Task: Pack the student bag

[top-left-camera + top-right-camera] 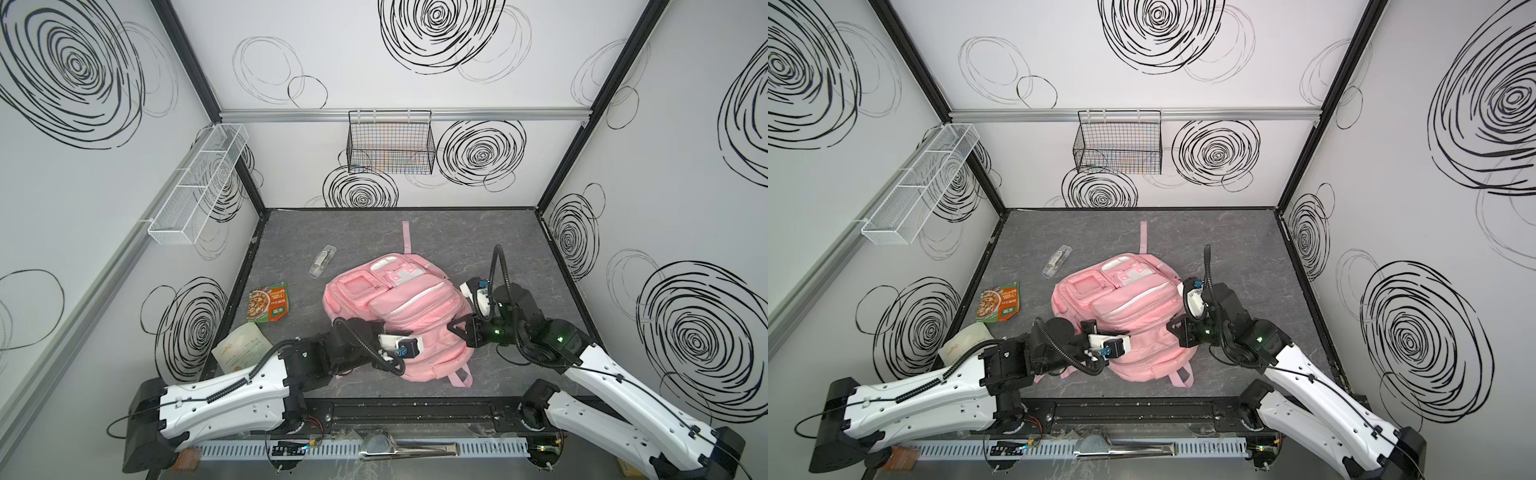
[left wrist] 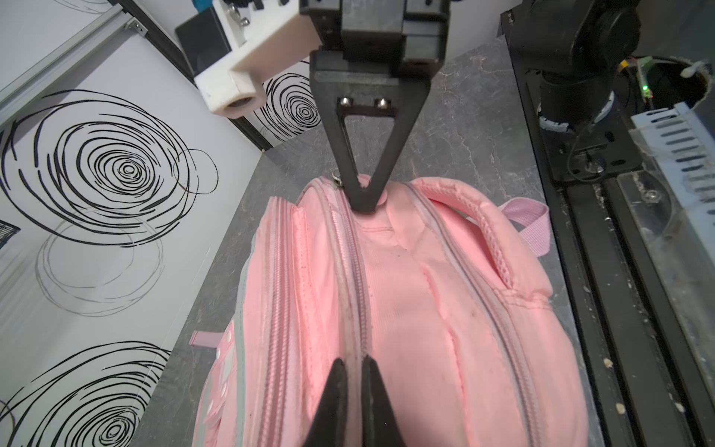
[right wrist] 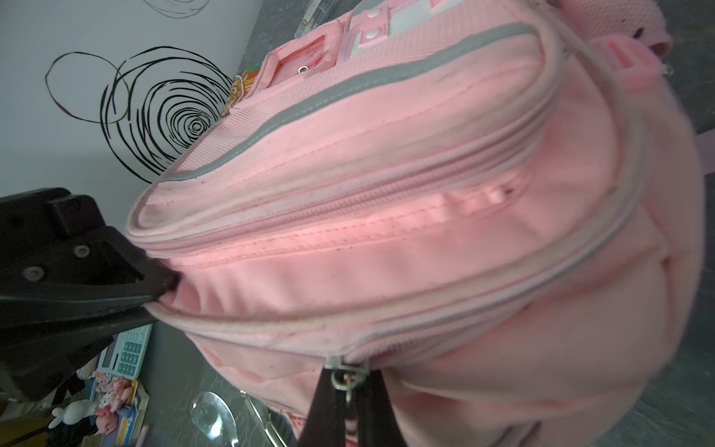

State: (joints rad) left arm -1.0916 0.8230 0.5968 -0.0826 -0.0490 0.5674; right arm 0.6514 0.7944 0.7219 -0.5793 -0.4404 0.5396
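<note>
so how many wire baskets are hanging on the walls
2: a white mesh basket on the left wall, a black wire basket on the back wall; none looks hidden.

Overall: no text, brand or number can be read.
Green pouch (image 1: 268,301): printed characters and an orange banner, too small to make out in both top views.
Beige pouch (image 1: 239,351): faint script logo, illegible.
Clear packet (image 1: 322,260): markings, if any, too small to tell.
Calculator (image 3: 127,348): keys blurred, no digit legible in the right wrist view.
Bag (image 1: 395,303): no legible lettering, even close up in the wrist views.
</note>
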